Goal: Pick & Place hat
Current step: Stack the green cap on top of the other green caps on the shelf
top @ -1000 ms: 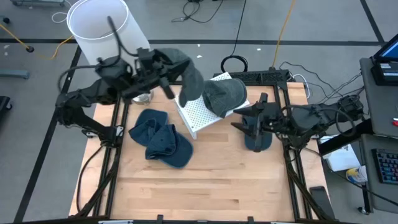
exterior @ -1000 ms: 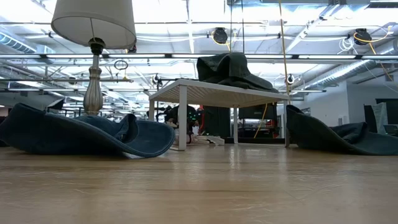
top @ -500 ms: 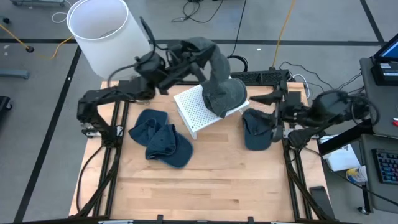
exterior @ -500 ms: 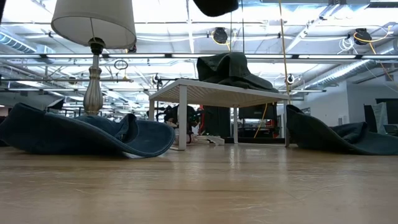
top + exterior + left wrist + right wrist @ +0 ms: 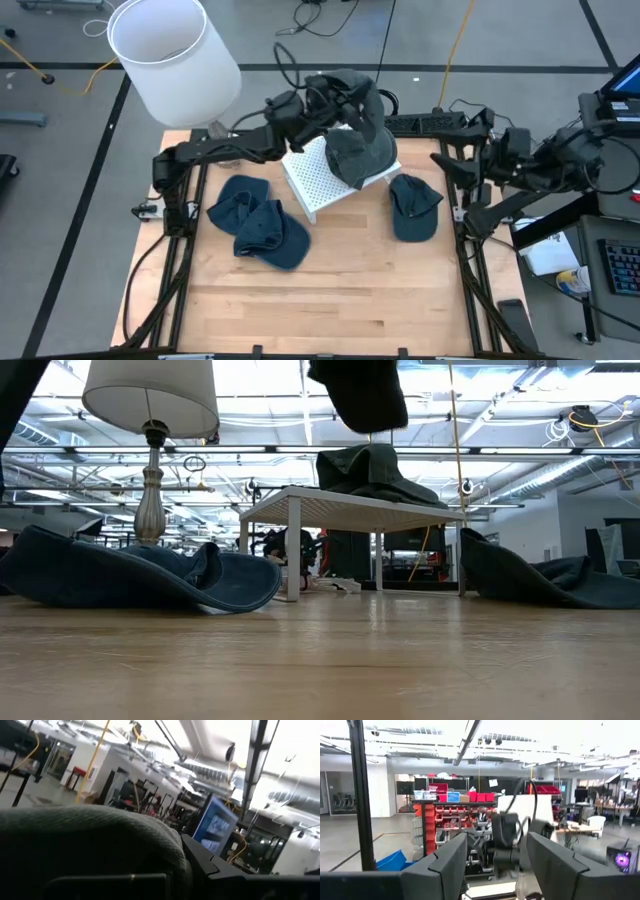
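My left gripper [image 5: 322, 102] reaches from the table's left over the white perforated stand [image 5: 312, 180] and is shut on a grey-green hat [image 5: 358, 98]. That hat hangs at the top of the low view [image 5: 362, 395]. A second grey hat [image 5: 362, 152] lies crown-up on the stand's top [image 5: 350, 508]. Two blue hats [image 5: 258, 225] lie flat on the table left of the stand, and one blue hat [image 5: 412, 207] lies to its right. My right gripper [image 5: 462, 152] is open and raised at the table's right edge, touching nothing. My left gripper holds the grey-green hat by cloth at its left side [image 5: 338, 100], coming about level from the table's left. In the left wrist view the bunched cloth [image 5: 95, 840] covers the fingers, so the exact part cannot be told. The hat hangs slack, clear above the stand.
A lamp with a white shade [image 5: 170, 55] stands at the far left corner; its base [image 5: 150, 500] shows in the low view. Bare wood [image 5: 340, 300] fills the near half of the table. Cables and a black frame [image 5: 420, 122] run along the far edge.
My left gripper has carried the grey-green hat toward the table's right and downward, from beside the lamp to above the stand; the hat has dropped into the top of the low view. My right gripper has drawn back from the right blue hat toward the right edge, rising.
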`<state>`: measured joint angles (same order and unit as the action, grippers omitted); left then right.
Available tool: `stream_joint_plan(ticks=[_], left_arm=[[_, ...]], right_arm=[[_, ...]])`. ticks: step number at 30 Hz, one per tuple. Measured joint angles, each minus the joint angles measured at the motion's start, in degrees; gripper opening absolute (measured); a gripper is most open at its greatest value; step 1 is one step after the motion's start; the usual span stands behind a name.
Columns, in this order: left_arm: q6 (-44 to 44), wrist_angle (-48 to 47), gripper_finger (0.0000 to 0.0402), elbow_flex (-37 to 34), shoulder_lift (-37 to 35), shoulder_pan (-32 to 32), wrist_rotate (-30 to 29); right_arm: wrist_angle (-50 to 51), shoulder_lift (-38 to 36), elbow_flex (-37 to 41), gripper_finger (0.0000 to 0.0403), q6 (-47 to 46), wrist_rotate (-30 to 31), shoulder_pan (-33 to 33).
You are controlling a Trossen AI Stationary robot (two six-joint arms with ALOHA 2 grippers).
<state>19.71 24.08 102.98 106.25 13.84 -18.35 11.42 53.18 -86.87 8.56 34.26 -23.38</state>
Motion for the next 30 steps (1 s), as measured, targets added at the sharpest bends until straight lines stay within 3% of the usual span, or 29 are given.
stream_joint_plan(ticks=[8,14,30], left_arm=[[3.53,-1.86,0.0017,0.0,5.1,0.18,-3.12],[4.98,-12.12,0.0017,0.0,5.15,-0.04,-6.67],[6.81,-26.61,0.0017,0.02,4.92,-1.9,-5.04]], right_arm=[[0.84,-0.61,0.0,0.0198,3.64,-0.03,0.0],[4.12,-0.62,0.0,0.0199,4.25,-0.04,0.0],[5.14,-1.24,0.0,0.0198,7.17,0.0,0.0]])
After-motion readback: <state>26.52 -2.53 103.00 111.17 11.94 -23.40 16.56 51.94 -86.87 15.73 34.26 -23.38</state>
